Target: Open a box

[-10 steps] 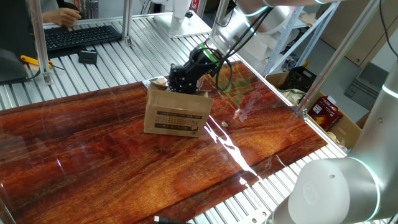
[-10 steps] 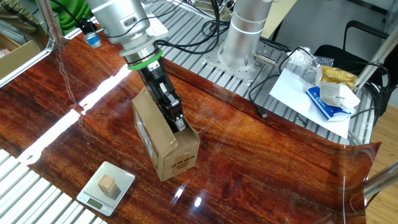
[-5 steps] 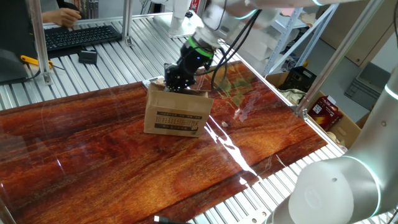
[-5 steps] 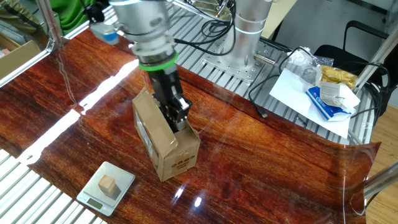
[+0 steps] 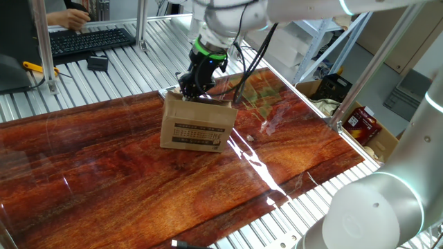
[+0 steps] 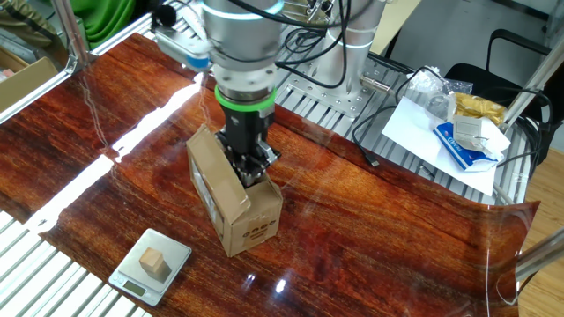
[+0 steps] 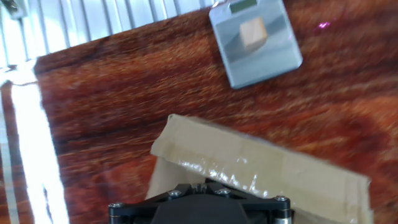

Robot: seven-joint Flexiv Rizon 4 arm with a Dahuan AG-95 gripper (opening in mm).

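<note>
Gripper (image 6: 250, 169) inside box (image 6: 231, 201) (seemingly)

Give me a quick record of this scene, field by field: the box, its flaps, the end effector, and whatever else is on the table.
box: small brown carton, upright on the wooden table
flaps: one long flap raised, with clear tape
end effector: down in the box's open top; fingers hidden
side print: black text block
nearby: small scale carrying a wooden cube

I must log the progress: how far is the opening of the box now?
Done: one long flap of the box already stands up. In hand: the claw reaches down into the open top. Left: part of the opening is hidden by the claw, so full opening is unconfirmed.
</note>
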